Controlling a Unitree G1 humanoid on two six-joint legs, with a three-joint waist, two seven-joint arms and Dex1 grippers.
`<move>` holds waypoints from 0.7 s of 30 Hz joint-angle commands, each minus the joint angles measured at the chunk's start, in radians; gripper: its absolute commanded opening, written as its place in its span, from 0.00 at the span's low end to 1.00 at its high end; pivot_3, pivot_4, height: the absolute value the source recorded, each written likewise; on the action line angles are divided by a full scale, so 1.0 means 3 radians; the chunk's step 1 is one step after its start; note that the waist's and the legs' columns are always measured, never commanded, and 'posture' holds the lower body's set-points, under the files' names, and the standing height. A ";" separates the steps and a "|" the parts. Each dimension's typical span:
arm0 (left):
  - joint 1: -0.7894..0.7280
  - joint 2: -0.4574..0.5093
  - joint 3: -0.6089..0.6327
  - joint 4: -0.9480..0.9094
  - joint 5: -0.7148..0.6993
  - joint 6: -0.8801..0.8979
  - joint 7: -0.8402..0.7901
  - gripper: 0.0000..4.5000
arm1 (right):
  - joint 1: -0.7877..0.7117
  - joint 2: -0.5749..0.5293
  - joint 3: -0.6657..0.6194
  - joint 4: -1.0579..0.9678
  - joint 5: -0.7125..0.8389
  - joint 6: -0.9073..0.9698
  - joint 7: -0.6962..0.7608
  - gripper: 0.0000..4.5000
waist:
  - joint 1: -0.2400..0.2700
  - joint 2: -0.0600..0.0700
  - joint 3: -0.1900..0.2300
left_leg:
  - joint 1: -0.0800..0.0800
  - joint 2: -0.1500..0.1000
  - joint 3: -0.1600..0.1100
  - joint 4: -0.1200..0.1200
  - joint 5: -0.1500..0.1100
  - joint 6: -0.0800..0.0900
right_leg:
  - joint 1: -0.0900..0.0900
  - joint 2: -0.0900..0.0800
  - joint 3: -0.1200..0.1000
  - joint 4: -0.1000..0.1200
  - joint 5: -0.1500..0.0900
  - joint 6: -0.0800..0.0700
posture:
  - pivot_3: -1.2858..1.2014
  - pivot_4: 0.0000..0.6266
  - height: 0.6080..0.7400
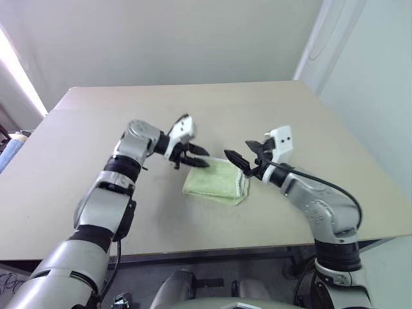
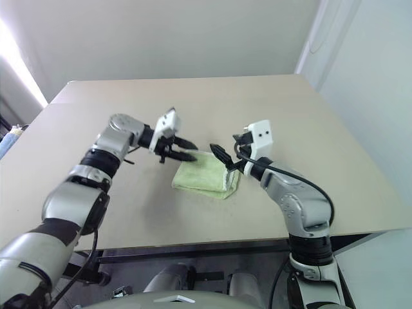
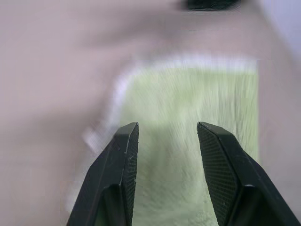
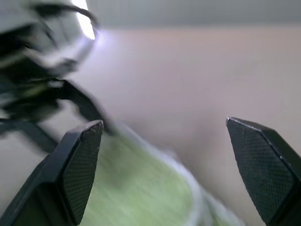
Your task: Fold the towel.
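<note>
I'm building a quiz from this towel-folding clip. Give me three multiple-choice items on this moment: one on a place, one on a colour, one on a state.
1. Where does the towel lie?
A. On the table, between the two grippers
B. On the floor
C. Draped over the right arm

2. What colour is the towel?
A. Dark blue
B. Light lime green
C. Red

3. How does the right gripper stand?
A. Shut on the towel
B. Shut and empty
C. Jaws wide apart, holding nothing

Answers:
1 A: it rests folded on the table, with the left gripper at one side and the right at the other.
2 B: the cloth shows pale green with white edging.
3 C: the right wrist view shows its fingers far apart with nothing between.
</note>
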 commanded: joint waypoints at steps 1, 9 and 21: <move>-0.0107 0.0129 0.0119 0.0000 -0.0066 0.0154 -0.0033 0.47 | 0.0153 -0.0224 0.0242 -0.0431 0.0084 0.0150 0.0121 0.97 | -0.0002 0.0001 -0.0001 | 0.0001 0.0000 0.0000 -0.0002 0.0000 0.0000 | 0.0000 0.0000 0.0000 0.0000 0.0000 0.0000 | 0.52 0.00 0.65; 0.0049 0.0330 0.0047 0.0114 0.0115 -0.0004 0.0144 0.48 | 0.0215 -0.0782 0.1182 -0.0402 -0.0455 -0.0093 0.0373 0.99 | 0.0002 0.0000 0.0000 | 0.0002 0.0001 0.0001 -0.0003 -0.0001 -0.0001 | 0.0000 -0.0003 0.0001 -0.0001 -0.0001 -0.0001 | 0.52 0.00 0.65; 0.0373 0.0262 -0.0022 -0.0160 0.0180 -0.0011 0.0291 0.48 | -0.0241 -0.0747 0.1812 0.0299 -0.1116 -0.0579 0.0701 0.99 | 0.0013 -0.0001 0.0000 | -0.0002 -0.0002 0.0000 -0.0003 0.0000 -0.0001 | -0.0002 -0.0003 0.0000 -0.0005 0.0000 -0.0001 | 0.52 0.00 0.65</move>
